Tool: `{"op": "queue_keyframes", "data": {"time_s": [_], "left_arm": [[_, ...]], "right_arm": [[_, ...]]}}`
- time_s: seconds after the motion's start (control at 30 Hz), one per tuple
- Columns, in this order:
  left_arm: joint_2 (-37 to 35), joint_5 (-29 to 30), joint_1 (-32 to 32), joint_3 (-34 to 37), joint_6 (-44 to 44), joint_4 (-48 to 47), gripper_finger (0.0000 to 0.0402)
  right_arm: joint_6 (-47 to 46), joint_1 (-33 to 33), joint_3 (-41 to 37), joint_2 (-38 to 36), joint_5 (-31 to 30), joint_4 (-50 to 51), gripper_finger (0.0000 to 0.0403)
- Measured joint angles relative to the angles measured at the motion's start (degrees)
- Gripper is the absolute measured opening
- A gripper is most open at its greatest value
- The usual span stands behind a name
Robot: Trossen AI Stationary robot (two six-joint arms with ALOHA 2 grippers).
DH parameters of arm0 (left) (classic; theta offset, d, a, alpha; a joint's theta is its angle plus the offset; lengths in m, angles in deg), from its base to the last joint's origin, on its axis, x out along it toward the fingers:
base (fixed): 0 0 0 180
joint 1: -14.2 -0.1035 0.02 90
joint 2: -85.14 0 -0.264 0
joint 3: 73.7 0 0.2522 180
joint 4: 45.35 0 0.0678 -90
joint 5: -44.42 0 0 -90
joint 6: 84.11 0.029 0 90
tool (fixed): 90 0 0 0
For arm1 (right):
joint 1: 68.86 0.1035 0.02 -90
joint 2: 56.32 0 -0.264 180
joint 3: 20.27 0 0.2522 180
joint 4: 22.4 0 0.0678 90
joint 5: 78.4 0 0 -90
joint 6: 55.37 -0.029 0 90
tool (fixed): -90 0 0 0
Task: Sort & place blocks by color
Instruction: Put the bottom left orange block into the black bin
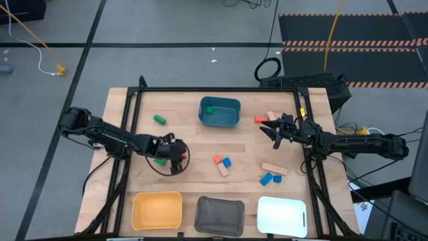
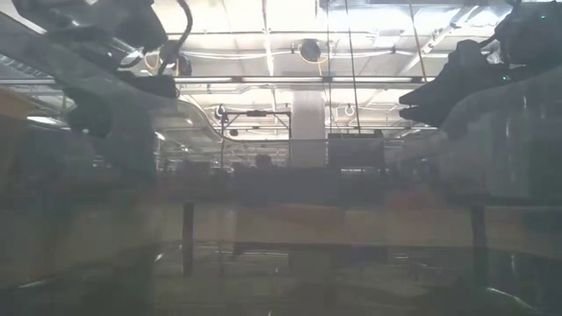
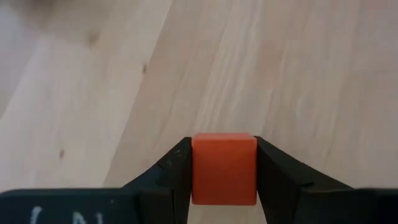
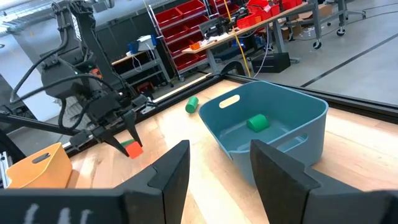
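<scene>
Red block [image 3: 224,168] is clamped between the left gripper [image 3: 224,186] jaws, held just above the bench [image 1: 194,144] on its left-centre part. Right wrist view shows the same grip from across the bench, with a green block [image 4: 132,149] on the wood just beside the red one.

Other blocks:
- green one [image 1: 208,111] inside the teal tray [image 1: 231,119] at back centre
- green one [image 1: 159,119] loose left of that tray
- red block [image 1: 261,119] and a tan piece [image 1: 272,115] right of the tray, beside the right gripper
- red [image 1: 217,159], blue [image 1: 227,162] and tan [image 1: 223,170] in a tight cluster mid-bench
- tan bar [image 1: 273,169] with two blue blocks [image 1: 270,178] near it, right of centre

Right gripper [image 4: 219,163] hovers right of the teal tray, pointing at it; jaws apart, nothing between them.

Front edge: yellow tray [image 1: 137,213], grey tray [image 1: 204,217], white tray [image 1: 267,217], left to right.
</scene>
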Motion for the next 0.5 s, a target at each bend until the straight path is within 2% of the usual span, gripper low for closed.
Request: {"op": "queue_keyframes", "data": {"time_s": [0.37,0.5], "left_arm": [[-1.0,-0.4,0.0,0.0,10.8,18.3,0.0136],[-1.0,-2.4,0.0,0.0,11.2,23.8,0.0136]], "right_arm": [[0.0,0.0,0.0,0.0,0.0,0.0,0.0160],[0.0,0.0,0.0,0.0,0.0,0.0,0.0160]]}}
